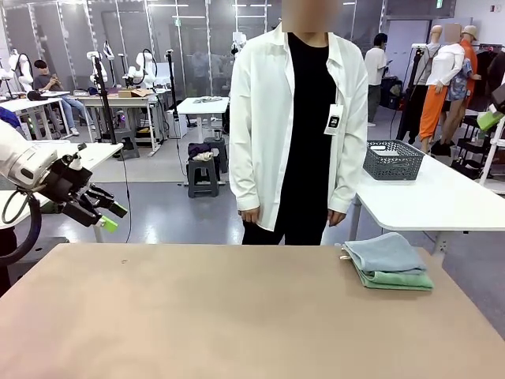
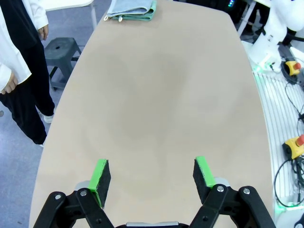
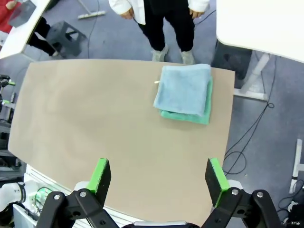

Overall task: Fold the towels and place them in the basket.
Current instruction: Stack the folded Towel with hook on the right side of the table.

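Two folded towels lie stacked near the table's far right corner, the light blue towel [image 1: 384, 253] on top of the mint green towel [image 1: 401, 280]. From above, the right wrist view shows the blue towel [image 3: 183, 89] covering most of the green towel [image 3: 205, 111]. The stack [image 2: 130, 8] lies far ahead in the left wrist view. The dark grey basket [image 1: 392, 160] stands on a white side table behind the right corner. My left gripper [image 1: 114, 218] hovers open off the table's left edge, nothing between its pads [image 2: 152, 173]. High above the table, my right gripper [image 3: 159, 175] is open and holds nothing.
A person in a white shirt [image 1: 293, 118] stands at the far edge, hands hanging down. The tan table [image 1: 237, 316] is bare apart from the towels. A white side table [image 1: 442, 197] stands at the right, and a grey stool [image 2: 59, 50] sits on the floor near the person.
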